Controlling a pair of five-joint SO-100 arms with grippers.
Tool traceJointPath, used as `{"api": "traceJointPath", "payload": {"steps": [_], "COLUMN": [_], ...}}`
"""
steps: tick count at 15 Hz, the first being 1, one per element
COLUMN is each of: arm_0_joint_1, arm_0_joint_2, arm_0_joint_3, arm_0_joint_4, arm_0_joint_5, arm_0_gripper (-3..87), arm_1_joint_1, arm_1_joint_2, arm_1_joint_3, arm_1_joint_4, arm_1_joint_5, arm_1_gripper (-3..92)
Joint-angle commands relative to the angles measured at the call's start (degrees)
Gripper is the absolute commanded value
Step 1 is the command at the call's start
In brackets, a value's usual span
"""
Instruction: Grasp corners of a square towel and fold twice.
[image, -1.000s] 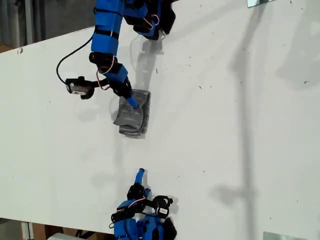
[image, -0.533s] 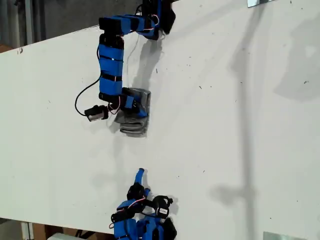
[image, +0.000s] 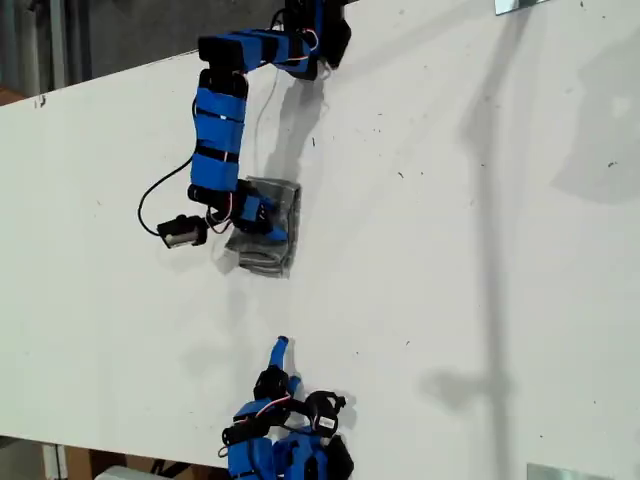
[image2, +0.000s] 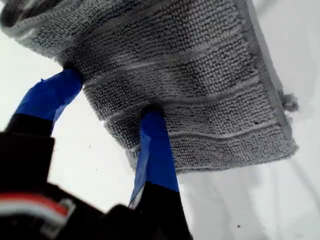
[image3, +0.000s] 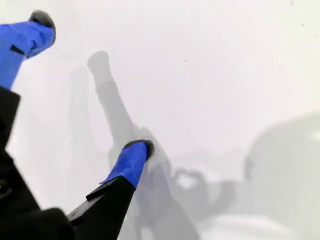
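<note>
On the towel (image2: 190, 85), my first gripper (image2: 107, 102) presses, jaws spread.

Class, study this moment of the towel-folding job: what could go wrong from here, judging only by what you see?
1. My first gripper presses open into the folded towel; closing may pinch several layers, or lifting may undo the fold.
2. One fingertip digs into the pile and might drag the towel across the table.
3. My second gripper is parked open, offering no support.

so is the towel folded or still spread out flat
Folded. The towel lies as a small bundle, far narrower than a spread square, with a doubled layer edge showing by my first gripper.
</note>
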Motion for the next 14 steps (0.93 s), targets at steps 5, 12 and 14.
{"api": "traceJointPath", "payload": {"steps": [5, 12, 14], "arm_0_joint_1": [-0.62, -0.53, -0.35], "arm_0_joint_2": [1.14, 1.14, 1.23], "arm_0_joint_3": [-0.79, -0.97, -1.05], "arm_0_joint_4": [-0.35, -0.35, -0.35], "arm_0_joint_5": [-0.35, 0.09, 0.44], "arm_0_gripper": [44.3, 44.6, 44.7], "arm_1_joint_1": [-1.23, -10.55, -11.95], "arm_1_joint_2": [13.89, 82.18, 113.73], "arm_1_joint_3": [-1.76, 58.8, 73.74], "arm_1_joint_4": [3.87, -7.73, -0.79], "arm_1_joint_5": [-0.62, 15.64, 22.15], "arm_1_gripper": [28.4, 26.9, 28.2]}}
